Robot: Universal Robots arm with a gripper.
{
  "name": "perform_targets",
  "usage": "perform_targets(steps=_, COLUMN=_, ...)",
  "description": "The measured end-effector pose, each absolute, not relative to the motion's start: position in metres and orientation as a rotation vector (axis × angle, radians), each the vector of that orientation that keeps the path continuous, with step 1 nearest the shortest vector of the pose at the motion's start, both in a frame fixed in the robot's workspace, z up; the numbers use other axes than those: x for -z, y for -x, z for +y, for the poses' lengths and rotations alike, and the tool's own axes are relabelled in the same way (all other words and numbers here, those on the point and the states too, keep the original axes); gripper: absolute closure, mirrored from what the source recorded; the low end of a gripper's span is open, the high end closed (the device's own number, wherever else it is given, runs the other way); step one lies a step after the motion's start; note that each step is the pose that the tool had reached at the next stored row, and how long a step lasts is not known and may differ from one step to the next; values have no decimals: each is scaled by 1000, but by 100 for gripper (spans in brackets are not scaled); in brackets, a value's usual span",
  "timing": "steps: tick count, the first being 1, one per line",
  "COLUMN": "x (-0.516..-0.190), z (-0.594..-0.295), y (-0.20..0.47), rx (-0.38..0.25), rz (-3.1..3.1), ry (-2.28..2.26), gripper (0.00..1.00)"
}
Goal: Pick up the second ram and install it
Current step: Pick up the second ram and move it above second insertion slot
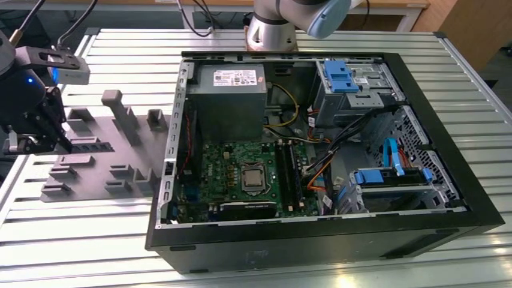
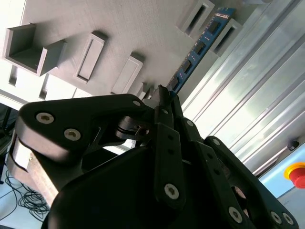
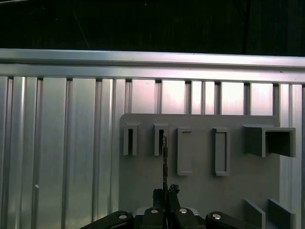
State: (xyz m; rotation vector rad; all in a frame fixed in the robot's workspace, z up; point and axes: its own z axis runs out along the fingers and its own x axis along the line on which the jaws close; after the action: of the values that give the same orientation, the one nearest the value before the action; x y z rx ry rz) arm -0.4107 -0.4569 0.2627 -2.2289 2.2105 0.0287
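Nearest the wrist cameras, the black multi-link gripper has its fingers drawn narrow and pinched on one end of the second ram, a long, flat blue circuit-board stick with dark chips. That gripped end is hidden between the finger pads. In the first wrist view the stick shows edge-on as a thin dark line, so its chips and label cannot be made out.

The stick reaches out over a grey plastic fixture plate with raised rectangular pockets. Its far end lies close to one narrow pocket. Whether it touches the plate cannot be determined.

In the exterior view the gripper sits at the middle left, partly cut off by the frame edge, over the plate's left end. The plate rests on a ribbed aluminium table.

Further towards the exterior view's right lies an open black computer case. Inside are a green motherboard and long black memory slots. Whether those slots are occupied is hard to make out.
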Motion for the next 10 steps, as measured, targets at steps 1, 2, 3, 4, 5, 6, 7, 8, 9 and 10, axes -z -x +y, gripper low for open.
perform_targets(steps=1, x=-264, z=-457, y=411, rx=-29, rz=2211, ry=2229, gripper=86)
perform_targets(steps=2, x=-264, z=-457, y=411, rx=-29, rz=2210, ry=2229, gripper=86)
perform_targets(steps=3, x=-265, z=-457, y=411, rx=-29, rz=2211, ry=2229, gripper=86)
perform_targets(steps=4, x=-266, z=-457, y=411, rx=-29, rz=2211, ry=2229, gripper=86)
perform_targets(steps=5, x=-267, z=-457, y=411, rx=-29, rz=2211, ry=2229, gripper=86)
perform_targets(steps=6, x=-268, z=-457, y=411, rx=-29, rz=2211, ry=2229, gripper=86)
perform_targets(steps=7, x=-268, z=-457, y=411, rx=-29, rz=2211, ry=2229, gripper=86)
perform_targets(steps=8, x=-269, z=-457, y=411, rx=-29, rz=2211, ry=2229, gripper=86)
perform_targets(steps=9, x=-270, z=-457, y=411, rx=-29, rz=2211, ry=2229, gripper=86)
perform_targets(steps=10, x=-270, z=-457, y=411, rx=-29, rz=2210, ry=2229, gripper=86)
